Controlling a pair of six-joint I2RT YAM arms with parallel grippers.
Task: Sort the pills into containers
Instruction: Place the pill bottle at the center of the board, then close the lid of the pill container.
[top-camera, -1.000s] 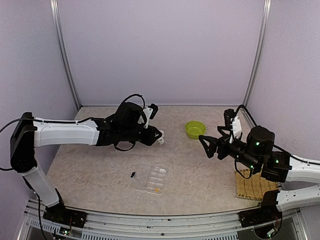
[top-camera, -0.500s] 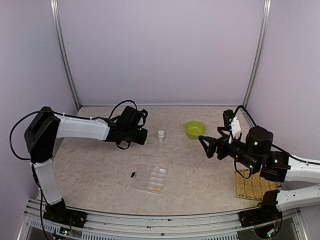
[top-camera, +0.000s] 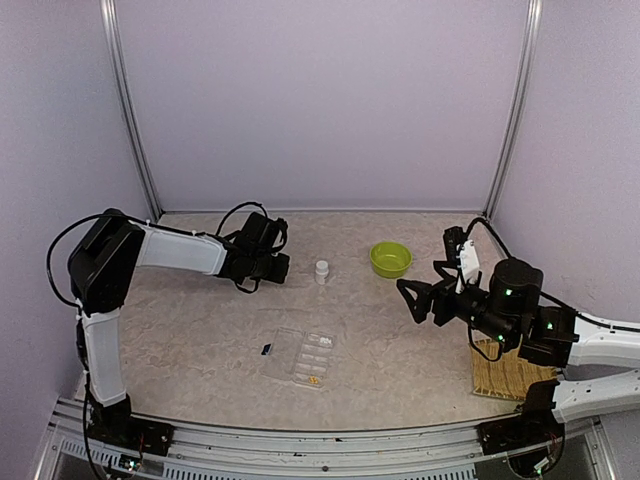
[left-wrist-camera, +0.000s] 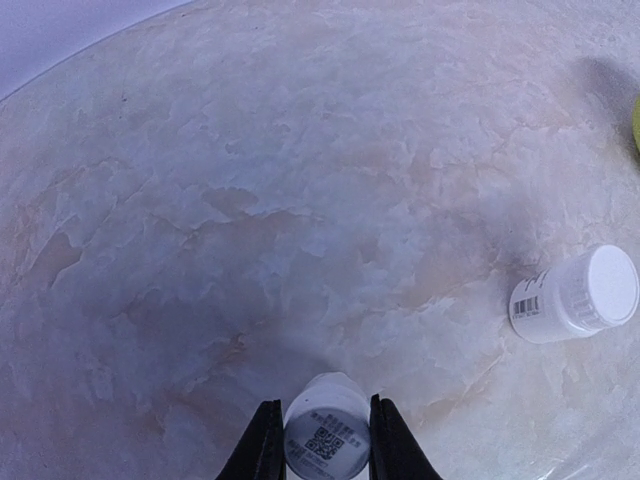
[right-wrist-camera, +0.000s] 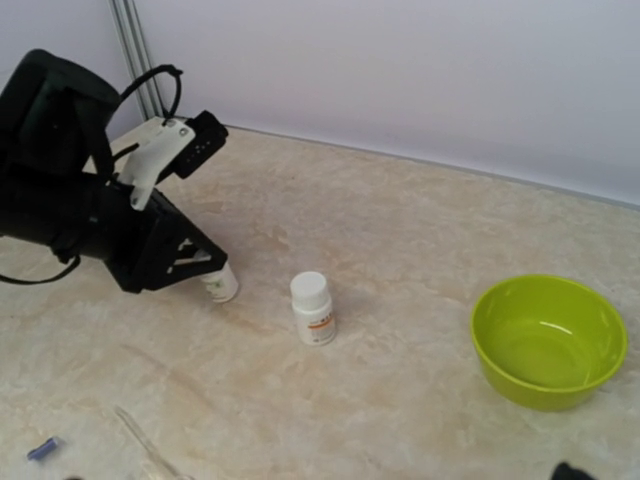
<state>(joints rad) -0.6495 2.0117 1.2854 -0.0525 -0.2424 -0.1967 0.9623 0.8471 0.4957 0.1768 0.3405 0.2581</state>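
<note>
Pills (top-camera: 314, 380) lie apart from left pincer's (left-wrist-camera: 322, 408) QR-coded bottle (left-wrist-camera: 325, 442).

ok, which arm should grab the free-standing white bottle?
Right, probably: the right gripper is open, empty and faces the standing bottle; the left gripper is clamped on the other bottle.

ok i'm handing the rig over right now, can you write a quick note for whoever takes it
Left gripper: shut on a small white bottle, low over the table at the back left.
Right gripper: open, empty, hovering near the green bowl.
Second white bottle: upright, capped, free, between the left gripper and the bowl.
Pill box: front centre, with a few yellow pills in a near-end compartment.
Dark latch: on the left edge of the box's open clear lid.
Done: some yellow pills boxed.
Left: whatever the bottles hold, which can't be seen.
</note>
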